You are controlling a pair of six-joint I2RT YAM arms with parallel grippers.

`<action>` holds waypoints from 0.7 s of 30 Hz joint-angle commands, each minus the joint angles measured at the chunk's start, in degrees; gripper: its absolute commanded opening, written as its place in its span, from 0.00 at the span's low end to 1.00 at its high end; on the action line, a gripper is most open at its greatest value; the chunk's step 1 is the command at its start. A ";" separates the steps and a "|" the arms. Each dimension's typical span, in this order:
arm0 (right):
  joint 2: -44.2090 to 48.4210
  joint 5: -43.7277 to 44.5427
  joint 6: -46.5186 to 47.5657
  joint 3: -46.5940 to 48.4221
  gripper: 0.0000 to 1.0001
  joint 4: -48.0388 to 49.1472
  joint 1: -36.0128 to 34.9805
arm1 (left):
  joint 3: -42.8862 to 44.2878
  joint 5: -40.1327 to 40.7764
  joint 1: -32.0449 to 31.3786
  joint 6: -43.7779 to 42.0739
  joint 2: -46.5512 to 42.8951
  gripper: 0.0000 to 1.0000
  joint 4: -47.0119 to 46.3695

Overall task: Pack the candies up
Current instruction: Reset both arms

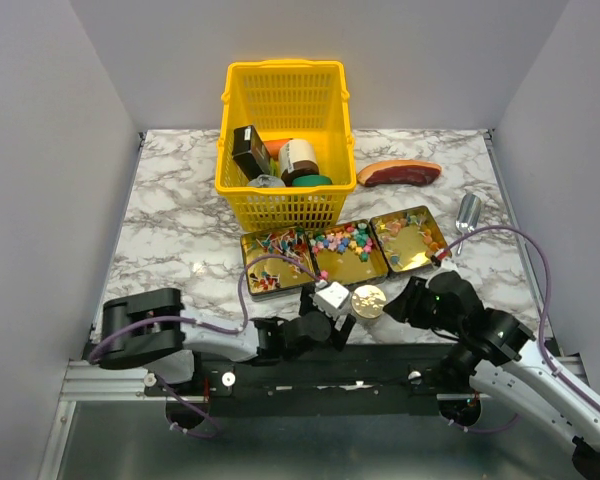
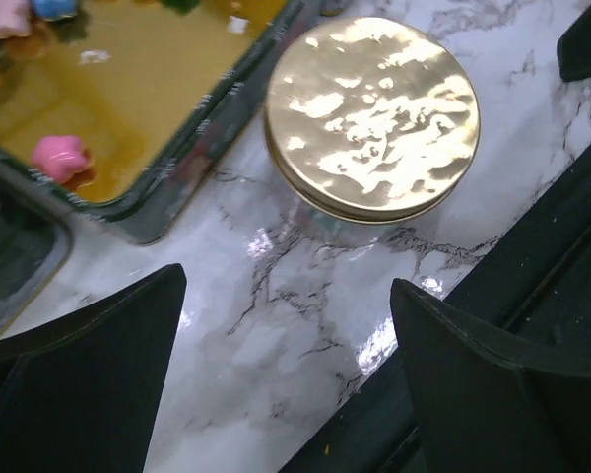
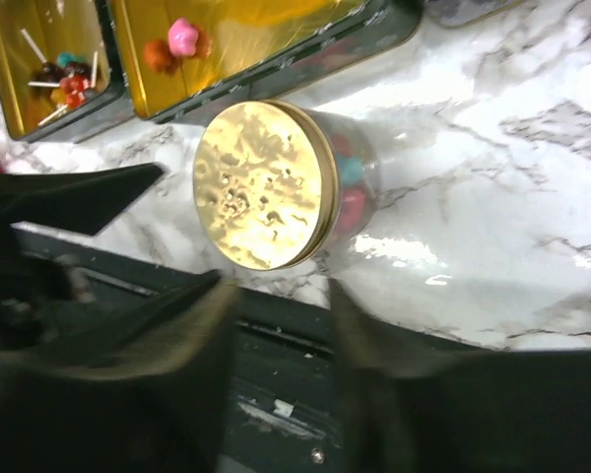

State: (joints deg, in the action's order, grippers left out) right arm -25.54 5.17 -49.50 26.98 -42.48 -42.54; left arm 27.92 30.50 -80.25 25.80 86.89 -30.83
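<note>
Though the jar (image 1: pixel 368 301) at six o'clock of the trays (image 1: pixel 352 281) holds some candies (image 1: pixel 342 240), most lie unpacked. The left gripper (image 2: pixel 286 281) gapes wide and the right gripper (image 3: pixel 276 286) stands parted, both empty.

Candies (image 1: pixel 342 242) heaped thick at centre frame: pink, blue, green and yellow, piled in the middle gold tray (image 1: pixel 360 268). Left of them, lollipops (image 1: pixel 277 248) lie crisscrossed, white sticks showing. To the right, just a scattered few. Lower down, red and blue ones sit inside the gold-lidded jar (image 3: pixel 266 187).
</note>
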 commanded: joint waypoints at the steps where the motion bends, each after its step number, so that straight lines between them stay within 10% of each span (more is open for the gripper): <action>1: -0.39 7.48 0.28 2.11 0.64 0.99 -0.17 | 3.27 11.84 -0.26 8.29 -12.33 0.99 27.43; 5: -1.09 9.77 1.24 2.90 1.00 1.52 -0.26 | 5.82 17.04 1.31 15.05 -19.20 0.99 42.23; 21: -1.97 16.89 2.39 2.02 1.00 0.91 -0.26 | 3.45 20.82 13.36 31.59 -31.61 0.99 65.45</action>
State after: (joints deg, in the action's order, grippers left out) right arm -28.08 18.72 -47.51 28.82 -41.91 -42.54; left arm 32.25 45.98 -67.20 54.11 55.83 29.17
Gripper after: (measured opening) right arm 0.996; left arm 0.985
